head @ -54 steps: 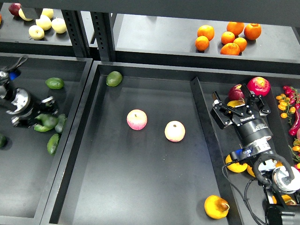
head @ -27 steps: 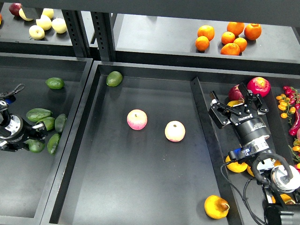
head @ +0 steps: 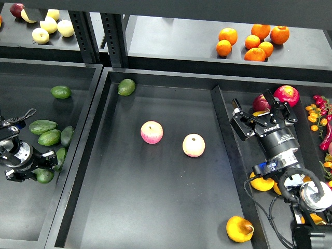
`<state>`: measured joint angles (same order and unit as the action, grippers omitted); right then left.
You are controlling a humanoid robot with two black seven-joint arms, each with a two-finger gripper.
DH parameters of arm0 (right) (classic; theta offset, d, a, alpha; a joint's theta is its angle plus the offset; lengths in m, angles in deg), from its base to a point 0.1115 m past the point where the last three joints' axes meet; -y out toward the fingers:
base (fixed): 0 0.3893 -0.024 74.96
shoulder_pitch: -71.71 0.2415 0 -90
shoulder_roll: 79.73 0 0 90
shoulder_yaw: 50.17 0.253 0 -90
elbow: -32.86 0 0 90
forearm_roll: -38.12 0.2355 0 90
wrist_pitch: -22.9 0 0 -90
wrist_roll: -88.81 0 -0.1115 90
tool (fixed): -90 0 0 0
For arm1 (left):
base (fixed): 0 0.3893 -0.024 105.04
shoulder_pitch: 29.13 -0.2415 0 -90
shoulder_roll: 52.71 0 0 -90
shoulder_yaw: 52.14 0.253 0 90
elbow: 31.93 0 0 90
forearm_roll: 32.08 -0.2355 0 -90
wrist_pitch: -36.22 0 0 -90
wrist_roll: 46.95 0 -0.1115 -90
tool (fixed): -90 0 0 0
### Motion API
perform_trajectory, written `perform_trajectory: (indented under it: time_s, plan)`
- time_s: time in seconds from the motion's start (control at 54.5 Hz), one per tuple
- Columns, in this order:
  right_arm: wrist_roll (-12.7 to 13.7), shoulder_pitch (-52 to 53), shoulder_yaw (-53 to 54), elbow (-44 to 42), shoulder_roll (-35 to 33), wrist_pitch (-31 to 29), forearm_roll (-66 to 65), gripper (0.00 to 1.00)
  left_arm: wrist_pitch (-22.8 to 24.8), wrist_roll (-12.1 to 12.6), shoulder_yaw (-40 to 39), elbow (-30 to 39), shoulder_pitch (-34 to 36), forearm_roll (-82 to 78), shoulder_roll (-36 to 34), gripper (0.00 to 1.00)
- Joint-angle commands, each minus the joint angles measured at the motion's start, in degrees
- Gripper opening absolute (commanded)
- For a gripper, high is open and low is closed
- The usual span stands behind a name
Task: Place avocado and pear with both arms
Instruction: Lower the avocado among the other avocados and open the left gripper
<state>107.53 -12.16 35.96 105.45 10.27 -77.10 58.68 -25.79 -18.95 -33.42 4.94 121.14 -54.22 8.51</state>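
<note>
My left gripper [head: 40,167] is low in the left tray [head: 15,218], shut on a dark green avocado [head: 45,176] whose end shows between the fingers. My right gripper [head: 262,117] is over the right tray [head: 226,111]. Its jaws stand wide apart on either side of a yellow-orange pear [head: 259,113], which the gripper body mostly hides. Another golden pear [head: 239,229] lies at the front right of the middle tray [head: 129,207].
Several loose avocados [head: 50,137] lie in the left tray, and a paler one [head: 126,86] sits in the middle tray's back corner. Two pink-yellow apples [head: 151,132] lie mid-tray. Red apples [head: 286,95] and more pears [head: 261,182] share the right tray. Oranges [head: 252,41] are on the shelf.
My left gripper has drawn back and down toward the front left, carrying the avocado away from the pile. My right gripper has edged slightly up and left over the pear.
</note>
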Motion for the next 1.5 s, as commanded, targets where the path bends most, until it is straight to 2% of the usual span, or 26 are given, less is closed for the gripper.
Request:
perform_trajectory:
  time_s: [0.0, 0.055, 0.183, 0.33, 0.661, 1.138, 1.339, 1.486]
  plan:
    - [0.0, 0.02, 0.01, 0.0, 0.0, -0.02, 0.0, 1.0, 0.01, 0.0, -0.09, -0.4, -0.76, 0.0, 0.21, 0.2]
    - [0.0, 0.02, 0.01, 0.0, 0.0, -0.02, 0.0, 1.0, 0.01, 0.0, -0.18, -0.48, -1.38, 0.0, 0.39, 0.28]
    - [0.0, 0.02, 0.01, 0.0, 0.0, -0.02, 0.0, 1.0, 0.01, 0.0, -0.26, -0.48, -1.55, 0.0, 0.39, 0.31]
    - [0.0, 0.02, 0.01, 0.0, 0.0, 0.07, 0.0, 1.0, 0.01, 0.0, -0.26, -0.48, -1.47, -0.53, 0.48, 0.41]
    - [0.0, 0.11, 0.01, 0.0, 0.0, 0.07, 0.0, 1.0, 0.01, 0.0, -0.88, -0.48, -1.47, -0.79, 0.56, 0.47]
    - [0.0, 0.37, 0.01, -0.09, 0.0, 0.07, -1.14, 1.0, 0.01, 0.0, -3.52, -0.31, -2.43, -4.13, 0.48, 0.66]
    - [0.0, 0.37, 0.01, -0.09, 0.0, 0.07, -1.14, 1.0, 0.01, 0.0, -4.57, 0.39, -2.26, -4.48, -0.14, 0.8]
    - [0.09, 0.46, 0.01, 0.0, 0.0, 0.07, -1.05, 1.0, 0.01, 0.0, -10.63, 1.45, -2.34, -4.39, -1.54, 0.96]
